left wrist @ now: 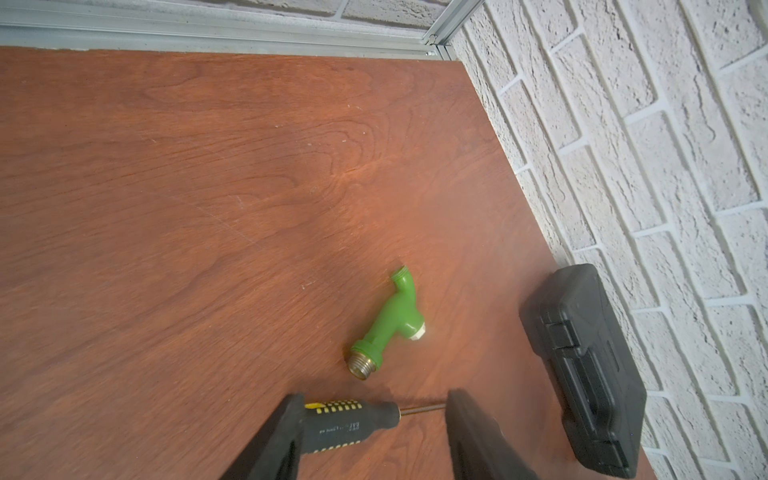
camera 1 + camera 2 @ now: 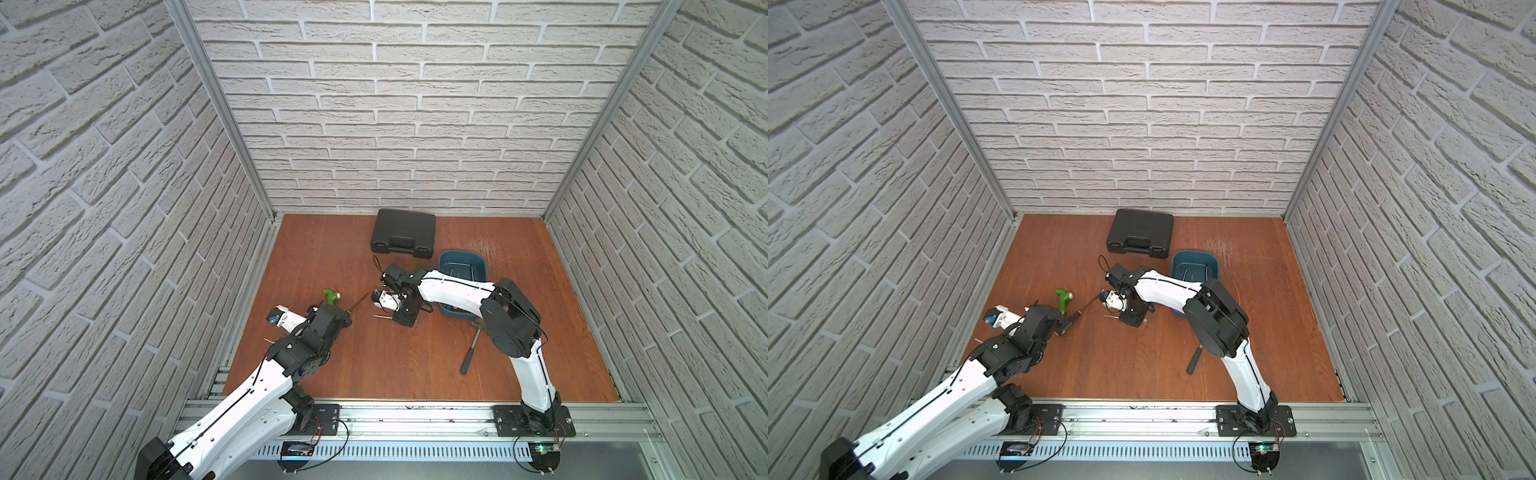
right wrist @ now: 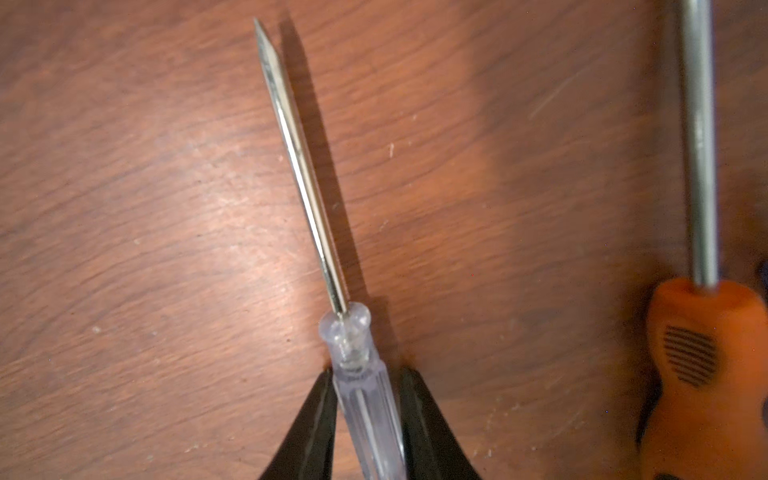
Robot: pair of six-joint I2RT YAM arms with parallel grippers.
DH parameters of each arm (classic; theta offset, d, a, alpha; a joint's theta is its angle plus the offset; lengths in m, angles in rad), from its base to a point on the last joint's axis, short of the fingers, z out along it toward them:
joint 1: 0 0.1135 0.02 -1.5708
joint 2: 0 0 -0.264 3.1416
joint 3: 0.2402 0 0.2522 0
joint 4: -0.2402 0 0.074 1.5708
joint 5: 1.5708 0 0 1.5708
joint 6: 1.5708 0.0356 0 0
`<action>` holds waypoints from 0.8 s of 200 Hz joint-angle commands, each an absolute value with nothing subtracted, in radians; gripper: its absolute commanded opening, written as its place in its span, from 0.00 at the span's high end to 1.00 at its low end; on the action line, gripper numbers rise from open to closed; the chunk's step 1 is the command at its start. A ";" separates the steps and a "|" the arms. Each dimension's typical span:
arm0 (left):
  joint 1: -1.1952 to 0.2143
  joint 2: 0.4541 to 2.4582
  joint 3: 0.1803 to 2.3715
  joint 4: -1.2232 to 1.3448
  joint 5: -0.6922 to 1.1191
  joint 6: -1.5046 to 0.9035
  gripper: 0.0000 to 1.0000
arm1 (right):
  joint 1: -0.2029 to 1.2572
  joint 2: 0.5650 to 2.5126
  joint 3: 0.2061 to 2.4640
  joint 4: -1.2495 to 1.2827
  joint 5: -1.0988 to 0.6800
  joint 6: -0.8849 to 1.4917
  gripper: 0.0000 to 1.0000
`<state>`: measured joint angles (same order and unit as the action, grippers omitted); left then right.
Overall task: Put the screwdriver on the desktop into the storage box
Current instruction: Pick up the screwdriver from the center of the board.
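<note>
Now the right gripper is pinching the fluted plastic grip of a slim clear-handled screwdriver lying on the wood-grain desktop; the left gripper is hanging open astride a black-and-yellow screwdriver; the rounded teal storage box is sitting nearby.

Both top views: high, front, looking down over the whole desk; wrist cams close, right probably nearly on the wood.
</note>
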<state>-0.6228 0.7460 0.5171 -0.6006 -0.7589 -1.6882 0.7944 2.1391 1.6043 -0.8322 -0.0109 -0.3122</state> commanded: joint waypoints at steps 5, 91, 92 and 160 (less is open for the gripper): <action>-0.617 0.753 0.509 -0.610 -0.778 -1.700 0.41 | 0.808 2.167 1.580 -0.855 0.012 -0.297 0.77; -0.617 0.752 0.505 -0.618 -0.773 -1.714 0.42 | 0.808 2.165 1.596 -0.874 -0.017 -0.258 0.95; -0.617 0.753 0.505 -0.618 -0.774 -1.714 0.42 | 0.808 2.163 1.596 -0.874 -0.018 -0.256 0.96; -0.618 0.772 0.515 -0.621 -0.778 -1.705 0.42 | 0.808 1.969 1.581 -0.794 -0.102 -0.122 0.98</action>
<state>-0.6228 0.7654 0.5167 -0.6041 -0.7589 -1.7061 0.8017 2.1002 1.5959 -0.8291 -0.0502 -0.1974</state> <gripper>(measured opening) 0.583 0.218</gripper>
